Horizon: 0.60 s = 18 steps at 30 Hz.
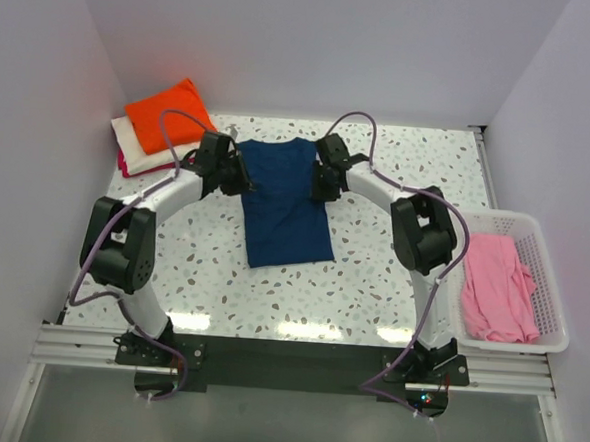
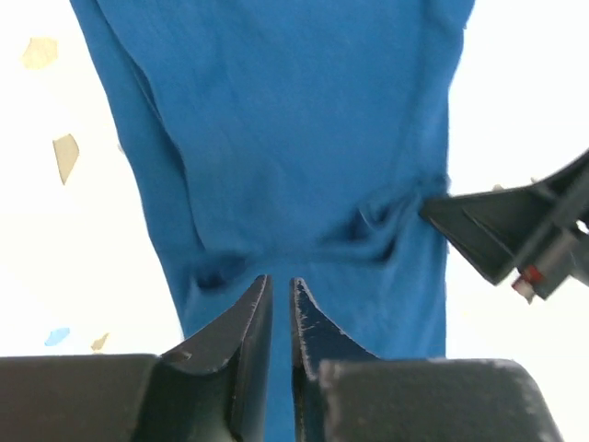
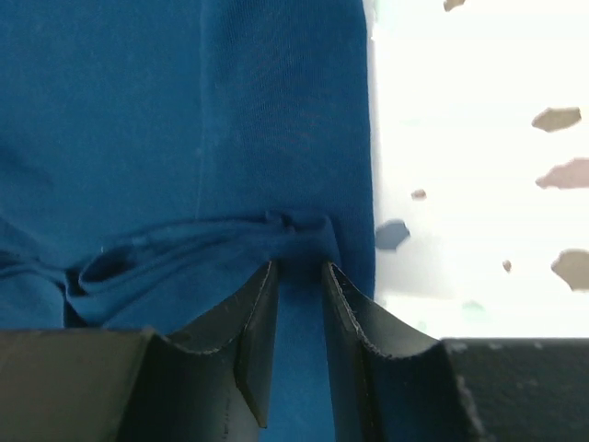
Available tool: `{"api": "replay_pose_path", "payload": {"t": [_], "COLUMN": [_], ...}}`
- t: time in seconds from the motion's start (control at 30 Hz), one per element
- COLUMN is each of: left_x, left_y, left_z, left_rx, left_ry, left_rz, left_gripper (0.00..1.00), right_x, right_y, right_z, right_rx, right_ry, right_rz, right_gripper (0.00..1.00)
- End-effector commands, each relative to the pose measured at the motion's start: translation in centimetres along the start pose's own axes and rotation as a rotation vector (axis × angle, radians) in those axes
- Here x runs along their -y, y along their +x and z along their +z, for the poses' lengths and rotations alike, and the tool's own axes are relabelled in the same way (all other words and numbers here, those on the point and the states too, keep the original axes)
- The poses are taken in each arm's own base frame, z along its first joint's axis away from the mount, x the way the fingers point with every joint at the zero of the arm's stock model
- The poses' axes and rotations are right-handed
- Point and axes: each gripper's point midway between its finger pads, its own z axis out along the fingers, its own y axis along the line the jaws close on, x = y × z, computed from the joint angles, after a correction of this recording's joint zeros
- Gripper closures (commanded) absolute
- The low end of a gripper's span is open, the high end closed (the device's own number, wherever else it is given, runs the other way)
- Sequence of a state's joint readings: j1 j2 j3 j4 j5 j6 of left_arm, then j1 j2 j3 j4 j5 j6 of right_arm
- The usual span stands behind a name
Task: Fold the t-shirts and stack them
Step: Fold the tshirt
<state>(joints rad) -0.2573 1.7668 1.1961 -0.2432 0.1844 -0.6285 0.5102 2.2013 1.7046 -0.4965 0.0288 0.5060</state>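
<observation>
At desk centre, overhead view: navy shirt (image 1: 286, 210), one, folded into a narrow strip, long axis running 12 to 6 o'clock, lying flat on the speckled desk (image 1: 392, 277).

Left claw (image 1: 239, 181): at the strip's 9 o'clock edge, toward its far end. In its wrist view the fingers stand a narrow slit apart, with blue cloth showing through the gap and a crease gathered just past the tips. Whether any cloth is pinched cannot be told.

Right claw (image 1: 324, 181): at the strip's 3 o'clock edge, level with the left one. Its fingers are partly closed, with cloth between them and folds bunched at the tips; they are opening at the shirt's edge. The left wrist view shows the same pucker where its tip meets the hem.

At the desk's 10 o'clock corner: a stack with the orange shirt (image 1: 169, 113) on top, the cream shirt (image 1: 122, 135) beneath it, and a sliver of the magenta shirt (image 1: 130, 171) at the bottom.

At 3 to 4 o'clock, off the desk's edge: white basket (image 1: 556, 297), holding the pink shirt (image 1: 497, 283), loosely heaped.
</observation>
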Motion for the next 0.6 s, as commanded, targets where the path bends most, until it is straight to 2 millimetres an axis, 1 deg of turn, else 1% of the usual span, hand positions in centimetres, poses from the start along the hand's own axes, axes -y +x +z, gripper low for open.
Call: {"api": "replay_pose_path", "payload": {"t": [0.0, 0.03, 0.07, 0.1, 0.13, 0.17, 0.2, 0.23, 0.27, 0.3, 0.37, 0.43, 0.47, 0.53, 0.57], "left_x": [2.1, 2.2, 2.3, 1.9, 2.0, 2.1, 1.6, 1.3, 1.4, 1.1, 0.8, -0.3, -0.8, -2.3, -3.0], "left_y": [1.6, 2.3, 2.8, 3.9, 4.6, 4.8, 5.6, 5.8, 5.8, 6.1, 5.8, 5.1, 4.9, 4.8, 4.9], "left_z": [-1.7, -1.5, -1.5, -1.3, -1.1, -0.8, -0.2, 0.1, 0.5, 1.1, 1.7, 2.5, 2.7, 3.3, 3.6], "left_rx": [0.013, 0.000, -0.005, -0.025, -0.037, -0.036, -0.056, -0.065, -0.064, -0.074, -0.063, -0.045, -0.042, -0.045, -0.045], "left_ry": [0.078, 0.077, 0.085, 0.080, 0.083, 0.088, 0.079, 0.076, 0.082, 0.075, 0.064, 0.025, 0.009, -0.023, -0.050], "left_rz": [0.013, 0.012, 0.007, 0.005, 0.008, 0.002, -0.004, -0.010, -0.011, -0.016, -0.019, -0.027, -0.034, -0.059, -0.072], "left_gripper": [0.85, 0.89, 0.91, 0.91, 0.92, 0.92, 0.93, 0.95, 0.96, 0.96, 0.96, 0.97, 0.97, 0.98, 0.98], "right_x": [-1.9, -2.2, -2.3, -2.5, -2.8, -3.5, -3.6, -3.9, -4.3, -4.5, -4.8, -4.7, -4.3, -3.6, -2.7], "right_y": [-2.3, -2.8, -2.8, -2.3, -2.4, -2.1, -1.7, -1.3, -0.8, -0.3, 0.9, 1.6, 1.9, 2.8, 3.2], "right_z": [-4.6, -5.8, -6.3, -6.6, -7.3, -7.4, -7.3, -7.3, -6.9, -6.5, -5.5, -4.7, -3.9, -3.1, -2.7], "right_rx": [0.088, 0.114, 0.120, 0.119, 0.133, 0.139, 0.133, 0.129, 0.117, 0.105, 0.069, 0.051, 0.042, 0.014, -0.002], "right_ry": [-0.071, -0.080, -0.083, -0.085, -0.094, -0.105, -0.104, -0.109, -0.112, -0.113, -0.110, -0.100, -0.085, -0.057, -0.016], "right_rz": [0.012, 0.011, 0.012, 0.007, 0.002, -0.008, -0.013, -0.019, -0.031, -0.041, -0.057, -0.061, -0.063, -0.061, -0.065], "right_gripper": [0.69, 0.69, 0.69, 0.69, 0.69, 0.69, 0.69, 0.69, 0.69, 0.68, 0.69, 0.69, 0.69, 0.69, 0.69]}}
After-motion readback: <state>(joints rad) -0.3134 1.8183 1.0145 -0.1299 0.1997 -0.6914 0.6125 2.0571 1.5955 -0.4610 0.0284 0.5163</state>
